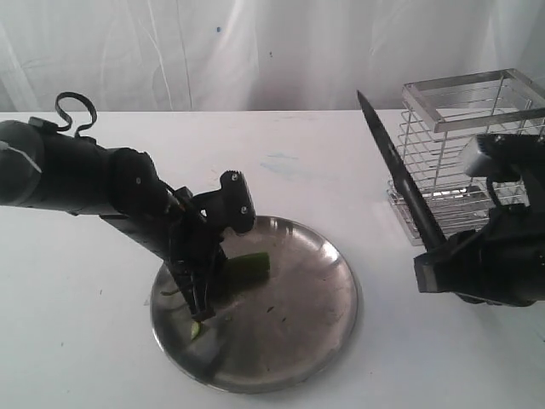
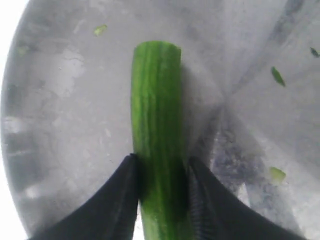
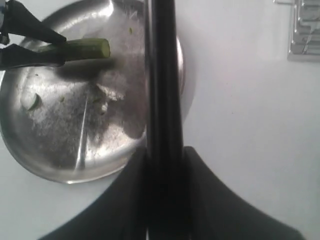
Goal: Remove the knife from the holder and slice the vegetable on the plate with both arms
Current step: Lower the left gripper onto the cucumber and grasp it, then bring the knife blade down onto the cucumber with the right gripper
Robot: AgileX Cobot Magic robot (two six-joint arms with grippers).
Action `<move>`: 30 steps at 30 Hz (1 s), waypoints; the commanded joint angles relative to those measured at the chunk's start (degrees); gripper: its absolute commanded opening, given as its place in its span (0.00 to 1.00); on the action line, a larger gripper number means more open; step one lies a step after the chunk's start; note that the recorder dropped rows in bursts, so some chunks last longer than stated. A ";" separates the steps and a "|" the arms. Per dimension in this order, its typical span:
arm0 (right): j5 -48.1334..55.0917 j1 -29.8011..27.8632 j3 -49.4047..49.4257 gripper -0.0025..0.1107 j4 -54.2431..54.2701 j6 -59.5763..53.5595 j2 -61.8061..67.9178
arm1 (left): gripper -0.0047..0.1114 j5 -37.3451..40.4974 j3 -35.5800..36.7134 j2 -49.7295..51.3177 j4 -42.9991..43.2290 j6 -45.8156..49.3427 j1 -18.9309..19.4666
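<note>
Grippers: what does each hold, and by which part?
Right gripper: the knife, at its handle end. Left gripper: the vegetable, behind its cut end.

The slender green vegetable (image 2: 156, 130) has darker lengthwise stripes and a paler cut end. The round stainless-steel plate (image 1: 298, 341), centre frame, is dull mottled silver with green flecks. The long knife (image 1: 402, 170) is black. The chrome wire holder (image 1: 460, 153), upper right, shows horizontal bars. The counter (image 1: 77, 341) is white.

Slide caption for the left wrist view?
Left gripper clamps a slender glossy green vegetable, cut end outward, on a round stainless-steel plate flecked with green scraps.
</note>
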 commanded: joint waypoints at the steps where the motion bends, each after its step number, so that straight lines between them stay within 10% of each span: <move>1: 2.11 0.07 -0.74 0.02 -0.01 0.00 3.19 | 0.04 0.78 -0.27 2.14 -0.38 -0.66 -0.18; 11: 7.32 2.41 -5.90 0.02 -0.14 -5.31 9.91 | 0.54 6.81 -0.27 -4.76 1.40 -0.20 -0.18; 15: 10.53 6.36 -6.53 0.02 -0.01 0.99 10.04 | 0.51 3.41 -0.27 -11.68 2.98 -0.95 -0.18; 18: 6.18 12.37 -6.92 0.02 -5.09 15.16 11.17 | 0.04 -3.10 -0.27 -13.26 2.80 -10.15 2.33; 30: 1.67 27.09 -12.82 0.02 -20.75 38.27 25.57 | 0.04 -8.62 -0.27 -7.52 -3.17 -19.25 7.15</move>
